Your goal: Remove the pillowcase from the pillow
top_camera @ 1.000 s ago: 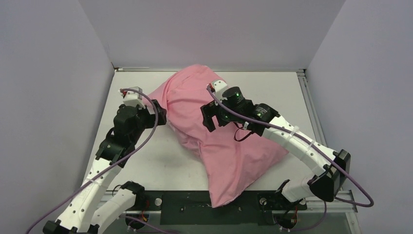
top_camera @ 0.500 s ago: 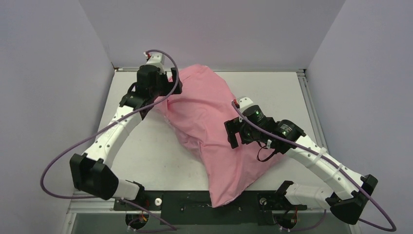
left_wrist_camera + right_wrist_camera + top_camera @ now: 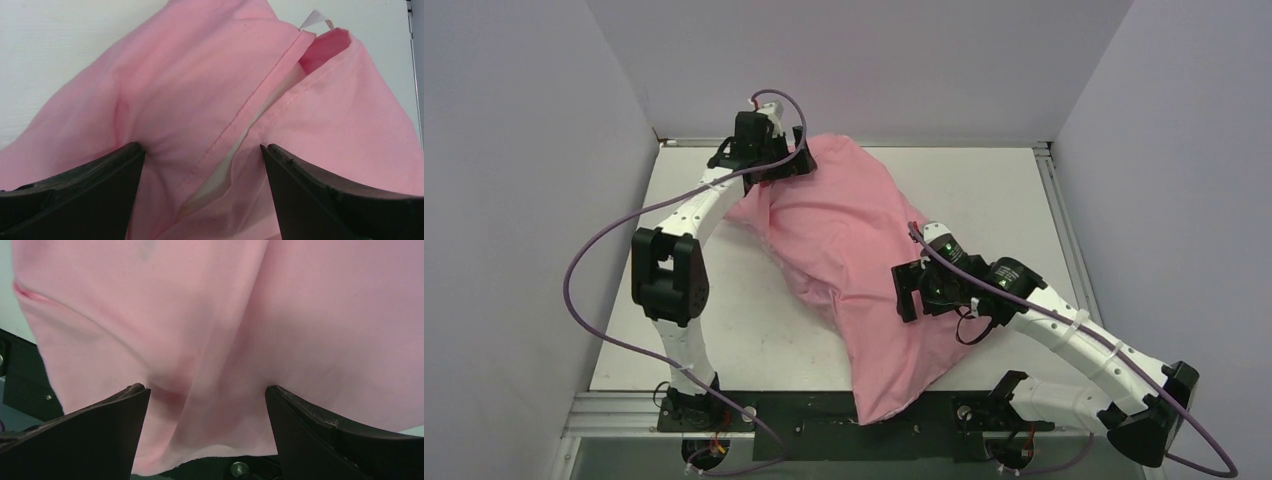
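Pillowcase [image 3: 864,260], white tag [image 3: 314,20] at mouth, pillow [image 3: 235,150] peeking out, L gripper [image 3: 201,148], R gripper [image 3: 207,388] both spread wide

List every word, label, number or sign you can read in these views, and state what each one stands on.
No text can be read in any view.
The small white tag at the open end of the matte pink pillowcase is too small to tell whether it carries any print.
The pillowcase itself, seen in all three views, bears no lettering.
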`<move>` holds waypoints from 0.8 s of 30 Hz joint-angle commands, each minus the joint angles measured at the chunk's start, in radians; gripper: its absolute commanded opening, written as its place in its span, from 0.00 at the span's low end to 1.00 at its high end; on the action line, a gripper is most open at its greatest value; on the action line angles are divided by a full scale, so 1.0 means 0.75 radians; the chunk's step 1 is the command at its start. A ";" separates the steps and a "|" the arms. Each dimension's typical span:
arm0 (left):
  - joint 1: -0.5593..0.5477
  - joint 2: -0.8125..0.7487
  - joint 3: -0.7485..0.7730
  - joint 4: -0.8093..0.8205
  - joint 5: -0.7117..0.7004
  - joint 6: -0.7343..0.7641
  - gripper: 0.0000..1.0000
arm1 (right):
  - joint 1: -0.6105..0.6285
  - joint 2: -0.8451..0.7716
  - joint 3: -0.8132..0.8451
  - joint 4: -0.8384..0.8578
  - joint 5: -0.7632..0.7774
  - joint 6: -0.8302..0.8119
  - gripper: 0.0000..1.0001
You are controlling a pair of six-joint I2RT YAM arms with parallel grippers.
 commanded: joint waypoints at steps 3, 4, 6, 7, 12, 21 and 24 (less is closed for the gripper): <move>0.015 -0.013 -0.093 0.127 0.245 -0.125 0.92 | -0.023 0.106 -0.189 0.202 0.031 0.077 0.90; 0.017 -0.043 -0.166 0.170 0.263 -0.148 0.91 | -0.024 0.122 -0.216 0.243 0.067 0.087 0.90; 0.021 -0.116 -0.349 0.286 0.299 -0.212 0.90 | -0.038 0.149 -0.262 0.350 0.118 0.079 0.90; 0.023 -0.158 -0.426 0.349 0.319 -0.236 0.89 | -0.056 0.164 -0.272 0.391 0.134 0.068 0.90; 0.023 -0.373 -0.792 0.531 0.344 -0.338 0.86 | -0.213 0.274 -0.227 0.585 0.168 -0.015 0.90; -0.047 -0.789 -1.241 0.659 0.339 -0.437 0.85 | -0.341 0.572 0.028 0.859 0.283 -0.172 0.90; -0.125 -0.921 -1.333 0.637 0.325 -0.447 0.85 | -0.361 0.658 0.109 0.910 0.315 -0.213 0.90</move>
